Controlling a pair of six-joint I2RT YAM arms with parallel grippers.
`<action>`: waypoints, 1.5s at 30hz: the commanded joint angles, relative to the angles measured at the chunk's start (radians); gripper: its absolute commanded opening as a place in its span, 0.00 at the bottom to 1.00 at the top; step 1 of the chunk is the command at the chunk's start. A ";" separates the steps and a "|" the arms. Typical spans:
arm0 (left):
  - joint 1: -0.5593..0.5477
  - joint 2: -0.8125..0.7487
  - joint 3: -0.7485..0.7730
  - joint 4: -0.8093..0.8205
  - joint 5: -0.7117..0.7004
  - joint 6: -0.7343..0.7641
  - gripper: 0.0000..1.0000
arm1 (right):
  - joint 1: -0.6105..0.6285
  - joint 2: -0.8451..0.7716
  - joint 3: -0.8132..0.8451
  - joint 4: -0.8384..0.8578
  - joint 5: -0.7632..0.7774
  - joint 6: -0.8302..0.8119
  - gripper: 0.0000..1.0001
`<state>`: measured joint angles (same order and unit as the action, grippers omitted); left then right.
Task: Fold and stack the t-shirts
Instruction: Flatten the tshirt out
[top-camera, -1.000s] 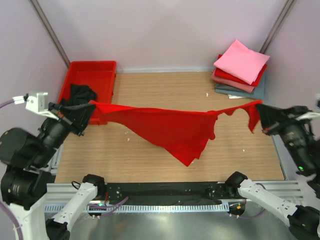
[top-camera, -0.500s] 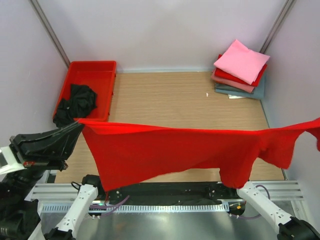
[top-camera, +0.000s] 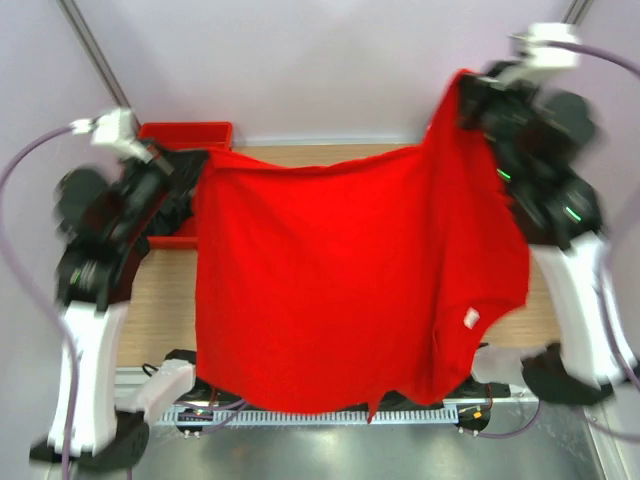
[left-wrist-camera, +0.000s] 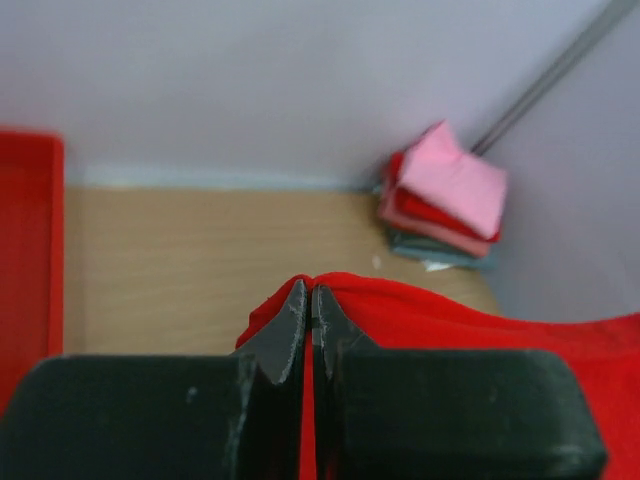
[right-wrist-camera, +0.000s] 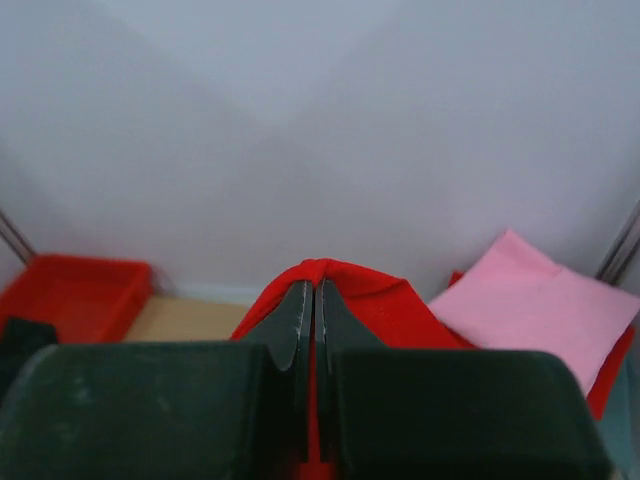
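Note:
A bright red t-shirt (top-camera: 340, 280) hangs spread out like a sheet between my two raised grippers, with its white neck label (top-camera: 470, 318) low on the right. My left gripper (top-camera: 197, 160) is shut on the shirt's upper left corner; in the left wrist view (left-wrist-camera: 309, 288) red cloth is pinched between the closed jaws. My right gripper (top-camera: 463, 92) is shut on the upper right corner, higher up, and the right wrist view (right-wrist-camera: 315, 285) shows it the same way. The folded stack (left-wrist-camera: 445, 195) with the pink shirt (right-wrist-camera: 540, 300) on top lies at the back right. In the top view it is hidden.
The red plastic tray (top-camera: 185, 131) stands at the back left and also shows in the left wrist view (left-wrist-camera: 25, 250) and the right wrist view (right-wrist-camera: 70, 290), with something dark (right-wrist-camera: 20, 338) in it. The hanging shirt hides most of the wooden table (left-wrist-camera: 180, 260). Walls are close on three sides.
Both arms have swung toward the back wall, and the right one has also gone up. The red shirt, earlier stretched across the near edge, now hangs as a broad sheet.

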<state>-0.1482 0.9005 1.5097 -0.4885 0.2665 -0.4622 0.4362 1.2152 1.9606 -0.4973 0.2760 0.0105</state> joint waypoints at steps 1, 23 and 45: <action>0.009 0.254 -0.056 -0.125 -0.176 -0.052 0.00 | -0.014 0.269 -0.033 0.000 0.132 -0.044 0.01; -0.094 0.887 0.361 -0.450 -0.409 -0.124 0.84 | -0.074 0.715 0.192 0.020 0.012 0.078 1.00; -0.041 0.243 -0.719 -0.070 -0.559 -0.383 0.75 | 0.317 -0.124 -1.069 -0.110 0.164 0.641 1.00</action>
<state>-0.2161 1.2171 0.8482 -0.6605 -0.1955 -0.7551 0.6838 1.2186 0.9661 -0.5945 0.3622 0.5026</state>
